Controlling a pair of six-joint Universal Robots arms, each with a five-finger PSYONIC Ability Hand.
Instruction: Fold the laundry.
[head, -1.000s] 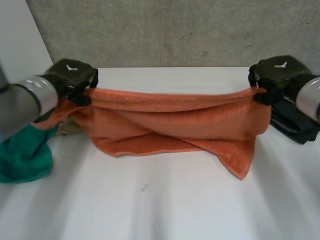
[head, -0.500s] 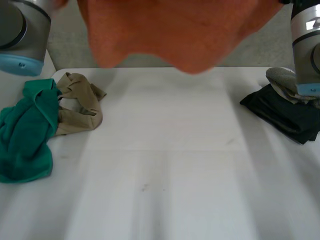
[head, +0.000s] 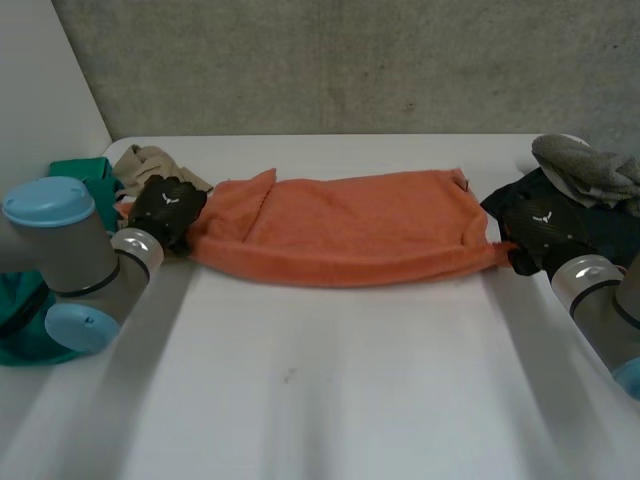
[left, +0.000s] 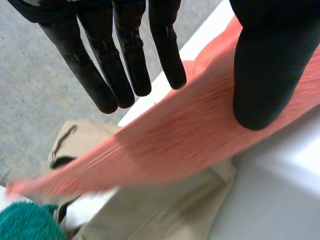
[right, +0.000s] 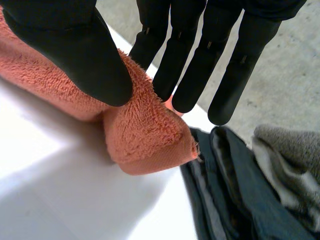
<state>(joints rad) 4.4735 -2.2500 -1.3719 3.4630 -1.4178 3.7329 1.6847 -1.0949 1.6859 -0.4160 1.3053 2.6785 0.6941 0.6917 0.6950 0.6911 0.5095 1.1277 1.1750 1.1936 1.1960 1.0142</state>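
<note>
An orange towel (head: 360, 225) lies spread across the far half of the white table, its near edge still raised in a long fold. My left hand (head: 168, 208) is at the towel's left end. In the left wrist view its fingers (left: 125, 60) are straight and stand off from the thumb, and the towel (left: 190, 135) runs loose between them. My right hand (head: 540, 230) is at the right end. There the thumb (right: 75, 45) presses the towel's corner (right: 145, 135) against straight fingers.
A tan garment (head: 150, 160) and a green cloth (head: 80, 172) lie crumpled behind and beside my left arm. A dark folded stack (head: 600, 230) with a grey cloth (head: 590, 165) on top sits at the right end. A concrete wall backs the table.
The towel, held up high half a second ago, has come down with its far part on the table and its near edge still raised between my hands. Both arms dropped low, and my left hand's fingers have spread off the cloth.
</note>
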